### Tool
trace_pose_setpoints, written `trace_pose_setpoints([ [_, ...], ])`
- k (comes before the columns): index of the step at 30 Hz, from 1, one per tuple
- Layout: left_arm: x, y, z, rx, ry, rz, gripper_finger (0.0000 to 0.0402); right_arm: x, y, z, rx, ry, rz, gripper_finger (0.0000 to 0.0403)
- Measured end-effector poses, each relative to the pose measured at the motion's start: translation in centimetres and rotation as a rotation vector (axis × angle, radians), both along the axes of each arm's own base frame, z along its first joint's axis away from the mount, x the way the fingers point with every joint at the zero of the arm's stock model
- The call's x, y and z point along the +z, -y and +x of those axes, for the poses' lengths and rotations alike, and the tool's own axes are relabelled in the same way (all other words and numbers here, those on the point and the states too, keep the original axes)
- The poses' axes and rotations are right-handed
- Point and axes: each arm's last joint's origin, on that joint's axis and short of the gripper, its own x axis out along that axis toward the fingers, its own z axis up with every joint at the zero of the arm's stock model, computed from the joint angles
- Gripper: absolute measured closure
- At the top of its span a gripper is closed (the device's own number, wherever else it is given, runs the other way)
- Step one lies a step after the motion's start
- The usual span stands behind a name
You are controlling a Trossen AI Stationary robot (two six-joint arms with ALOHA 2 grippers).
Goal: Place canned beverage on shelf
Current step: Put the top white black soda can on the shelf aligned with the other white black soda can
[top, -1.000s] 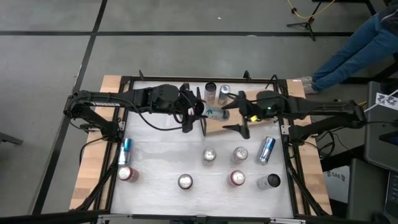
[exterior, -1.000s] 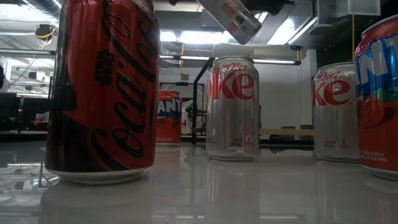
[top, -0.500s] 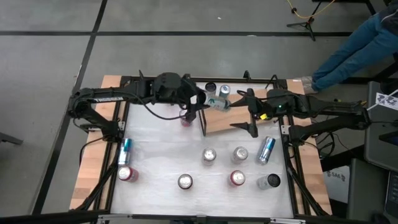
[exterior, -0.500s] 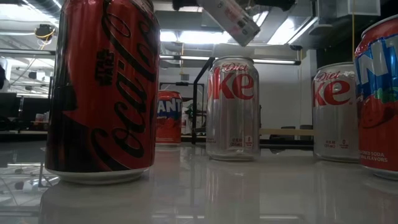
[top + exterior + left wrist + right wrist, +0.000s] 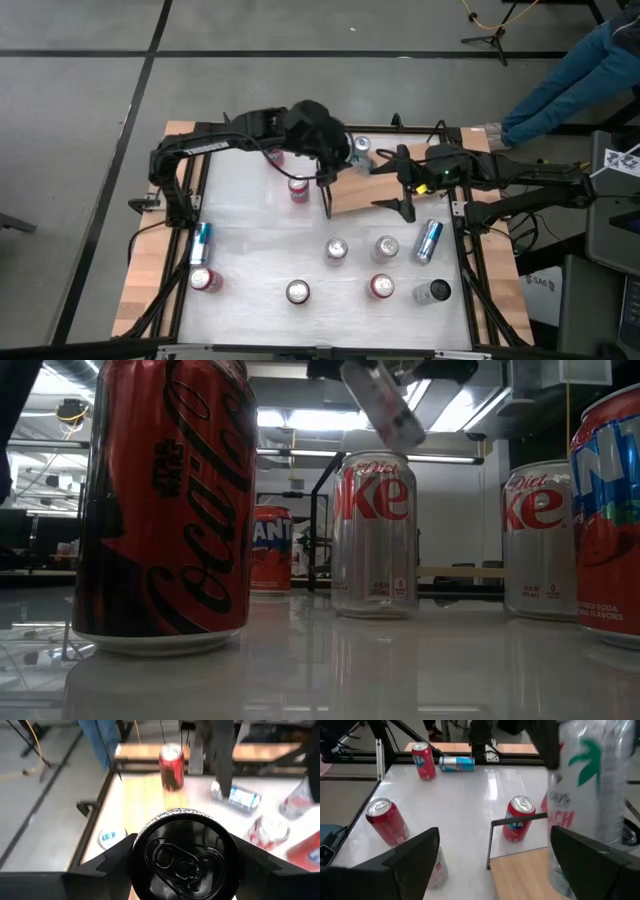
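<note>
Left gripper (image 5: 348, 160) is partly closed round the canned beverage (image 5: 182, 855), its two fingers (image 5: 107, 865) pressed against opposite sides of the can body, so the can is carried in the air and rests on nothing. Compared with a second ago, this pincer has swung away from the open table and toward the far end of the shelf (image 5: 355, 195). The can has also been tipped up from a strong slant to a somewhat steeper lean, as the low view shows. I judge the carry to be nearly over, with the setting-down not yet begun. The can's lid faces back toward the pincer's own wrist camera, so its long axis runs roughly along the fingers' reach and its base points away and downward. It is still strongly tilted, and should be brought plumb before it is let go. Just below and ahead of the pincer lies the light wooden board, with the thin black upright frame (image 5: 328, 195) at the end nearer the left arm's side. A red can (image 5: 298, 188) stands on the white tabletop just outside that frame. One silver can (image 5: 362, 145) stands just beside the pincer on the far side. Farther across the board, the right gripper (image 5: 385, 185) hangs with its jaws spread wide and nothing in them, unmoved over the last half second. Well beyond, toward the near edge of the table, the other cans (image 5: 336, 249) stand or lie apart from the shelf.
</note>
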Motion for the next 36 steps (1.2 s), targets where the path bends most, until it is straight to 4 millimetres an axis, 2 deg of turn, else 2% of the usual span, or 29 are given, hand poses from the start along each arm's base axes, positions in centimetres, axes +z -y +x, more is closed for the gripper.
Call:
trace_pose_setpoints([
  [17,-3.6,-1.4,1.0,0.027,-0.184,-0.037,0.0159,-0.9,0.0,0.0,-0.001,-0.088,0.0,0.0033],
  [27,-5.6,-1.8,1.9,0.015,-0.267,-0.038,0.0159,-2.1,0.0,1.2,-0.003,-0.157,0.0,0.0033],
  [36,-8.6,-2.1,3.3,0.011,-0.364,-0.057,0.0159,-3.0,0.1,2.2,-0.006,-0.201,-0.002,0.0033],
])
